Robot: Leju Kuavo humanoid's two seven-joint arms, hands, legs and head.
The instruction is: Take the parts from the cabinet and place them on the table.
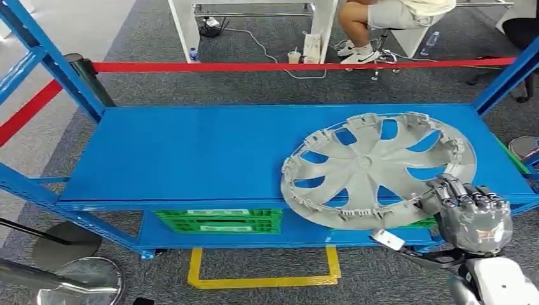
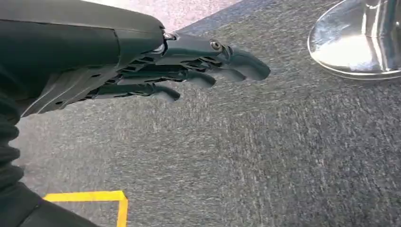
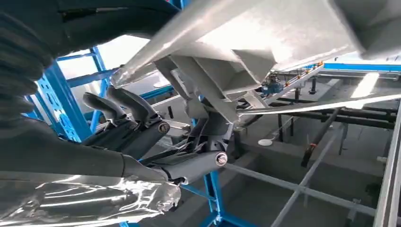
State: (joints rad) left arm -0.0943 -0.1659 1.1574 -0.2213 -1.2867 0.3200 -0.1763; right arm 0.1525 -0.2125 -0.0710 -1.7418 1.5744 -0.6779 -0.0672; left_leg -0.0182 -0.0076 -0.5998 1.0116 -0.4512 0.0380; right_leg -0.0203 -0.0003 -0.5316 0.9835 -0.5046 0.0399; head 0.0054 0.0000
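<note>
Head view: right hand (image 1: pixel 473 213) grips the hubcap (image 1: pixel 375 166) rim.

We see grey carpet (image 1: pixel 254 89) marked with a yellow tape outline (image 1: pixel 264 279), crossed by a red barrier belt (image 1: pixel 286 66) running behind the blue shelf rack (image 1: pixel 191 152). Beyond it we note a white desk (image 1: pixel 187 28), a seated person (image 1: pixel 388 19), and round chrome stanchion bases (image 1: pixel 79 283).

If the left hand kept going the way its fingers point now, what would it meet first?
Probably the grey carpet: the left hand hangs open above it, holding nothing. A shiny metal base lies ahead and to one side, but depth is unclear.
</note>
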